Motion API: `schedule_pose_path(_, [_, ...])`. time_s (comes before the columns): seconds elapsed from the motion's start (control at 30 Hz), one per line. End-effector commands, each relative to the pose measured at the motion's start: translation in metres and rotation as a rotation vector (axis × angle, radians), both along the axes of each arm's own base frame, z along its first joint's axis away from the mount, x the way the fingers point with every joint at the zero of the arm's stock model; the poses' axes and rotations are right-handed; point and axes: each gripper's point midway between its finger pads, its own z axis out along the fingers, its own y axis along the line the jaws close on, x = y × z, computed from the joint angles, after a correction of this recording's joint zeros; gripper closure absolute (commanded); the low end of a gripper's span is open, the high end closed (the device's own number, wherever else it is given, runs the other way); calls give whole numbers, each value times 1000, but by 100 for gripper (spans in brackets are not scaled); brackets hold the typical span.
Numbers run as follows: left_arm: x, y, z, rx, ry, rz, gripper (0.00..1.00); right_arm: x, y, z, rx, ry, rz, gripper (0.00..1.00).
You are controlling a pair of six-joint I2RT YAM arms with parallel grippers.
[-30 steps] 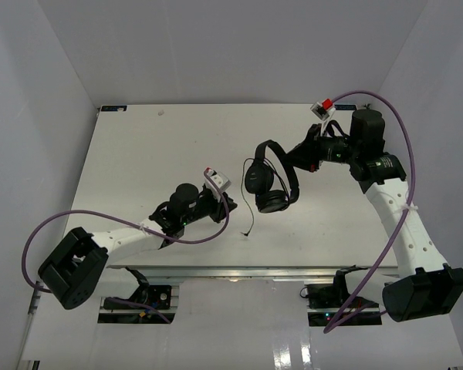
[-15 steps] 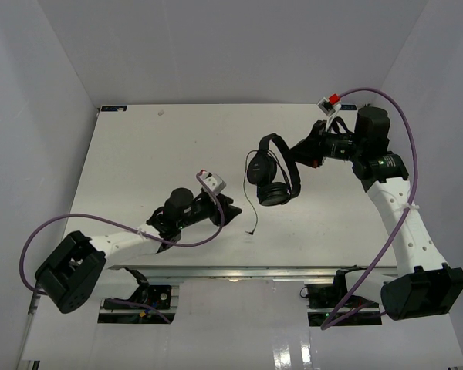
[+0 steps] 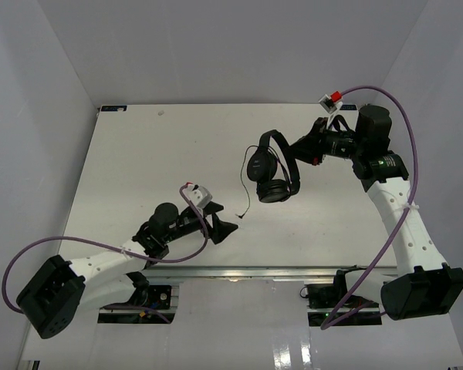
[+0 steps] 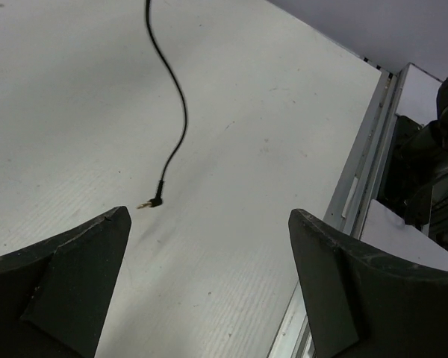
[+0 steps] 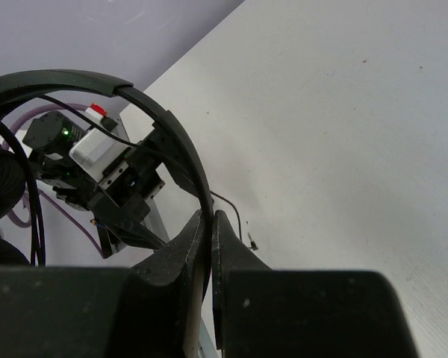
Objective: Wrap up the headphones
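Right side – headphones (image 3: 272,166) are held up over the right-centre of the worktop (image 3: 139,154), off the surface. The right jaws are pinched tight on the thin headband (image 5: 160,127). The wrist view shows the two fingers (image 5: 181,257) pressed together with the band running between them near its lower end. The band arches up and away from the grip. One padded earcup (image 3: 260,166) hangs to the left of the band and the other earcup (image 3: 274,191) sits lower and nearer the arms' bases. In the right wrist view one cup shows only as a dark bulge at the left edge.

Cord (image 3: 245,196) – thin and black. It drops from the earcups in a loose curve toward the near edge of the worktop. Its plug (image 4: 151,202) hangs above the surface, a small angled tip with a shadow right beside it. The rest of the cord trails away up the left wrist view, slack and unwrapped.

Left side – left arm (image 3: 166,220) reaches low across the near part of the worktop, close to its front edge. The left jaws are spread wide and hold nothing. In the wrist view the two dark fingers (image 4: 67,276) frame bare worktop. The plug hangs ahead of them, nearer the left finger, and touches neither.

The left jaws and the headphones are well apart, and only the cord's tail comes near the left jaws.
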Motion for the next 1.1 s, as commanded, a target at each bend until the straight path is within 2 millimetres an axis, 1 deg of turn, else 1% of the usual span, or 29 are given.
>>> schedule_pose_path(0.0, [25, -22, 11, -25, -32, -2, 2, -2, 1, 13, 35, -26, 5, 92])
schedule_pose_path(0.07, [34, -36, 19, -56, -43, -19, 2, -2, 0, 14, 36, -27, 1, 92])
schedule_pose_path(0.13, [38, -51, 26, -99, -37, -63, 2, -3, 0, 14, 37, -26, 1, 92])
schedule_pose_path(0.2, [38, -67, 20, -114, -6, -128, 2, -4, 0, 14, 38, -25, 2, 92])
schedule_pose_path(0.23, [37, -73, 24, -133, -7, -151, 3, -4, 0, 14, 38, -26, 2, 92])
schedule_pose_path(0.27, [36, -78, 29, -157, -19, -170, 3, -5, 0, 14, 38, -25, 2, 92])
schedule_pose_path(0.3, [34, -81, 30, -170, -16, -190, 4, -5, 0, 13, 38, -26, 2, 92])
schedule_pose_path(0.37, [28, -86, 28, -179, 2, -224, 5, -5, 0, 13, 37, -26, 1, 92])
schedule_pose_path(0.43, [27, -86, 25, -173, 10, -226, 5, -5, 0, 13, 37, -27, 1, 92])
schedule_pose_path(0.5, [26, -80, 20, -157, 17, -200, 5, -4, 1, 12, 36, -23, 3, 92])
schedule_pose_path(0.6, [33, -73, 12, -112, 26, -140, 5, -3, 0, 11, 35, -22, 0, 92])
schedule_pose_path(0.73, [44, -60, -1, -42, 38, -40, 4, -2, 0, 10, 35, -22, -2, 92])
schedule_pose_path(0.8, [54, -50, -13, 7, 63, 40, 4, -2, 0, 10, 34, -25, -3, 92])
schedule_pose_path(0.83, [58, -47, -12, 18, 67, 74, 4, -3, 0, 11, 35, -26, -2, 92])
schedule_pose_path(0.87, [64, -40, -23, 60, 98, 127, 4, -3, 0, 10, 34, -24, -2, 92])
schedule_pose_path(0.9, [66, -36, -28, 83, 108, 155, 4, -3, 0, 10, 34, -23, -1, 92])
schedule_pose_path(0.97, [68, -31, -26, 90, 104, 176, 3, -3, 0, 10, 34, -22, 0, 92])
schedule_pose_path(1.07, [63, -26, -26, 89, 102, 182, 3, -3, 0, 10, 35, -25, 0, 92])
